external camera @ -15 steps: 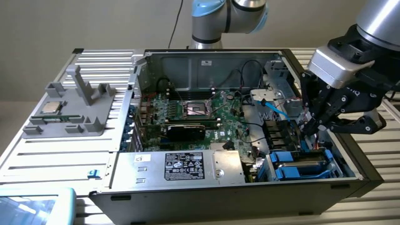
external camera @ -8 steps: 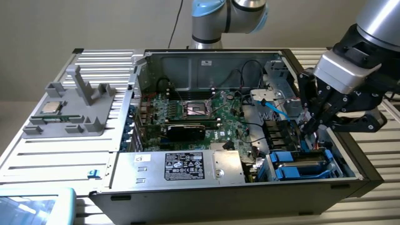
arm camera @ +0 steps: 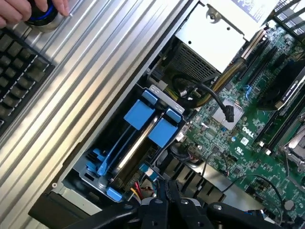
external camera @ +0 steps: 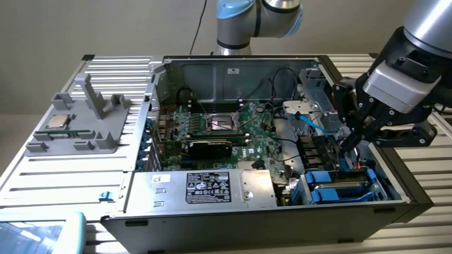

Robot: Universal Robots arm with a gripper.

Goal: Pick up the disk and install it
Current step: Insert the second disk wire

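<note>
Blue-framed disk (arm camera: 138,138) is seated in its bay just below the empty, closed claw (arm camera: 167,193); nearby cables (arm camera: 209,93) could be snagged.

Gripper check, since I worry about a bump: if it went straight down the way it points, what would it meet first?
Probably the blue drive carriers in the case's corner bay; the shut gripper points down just above them, though depth is hard to judge.

"DELL" is printed on the green motherboard (arm camera: 248,143).
</note>
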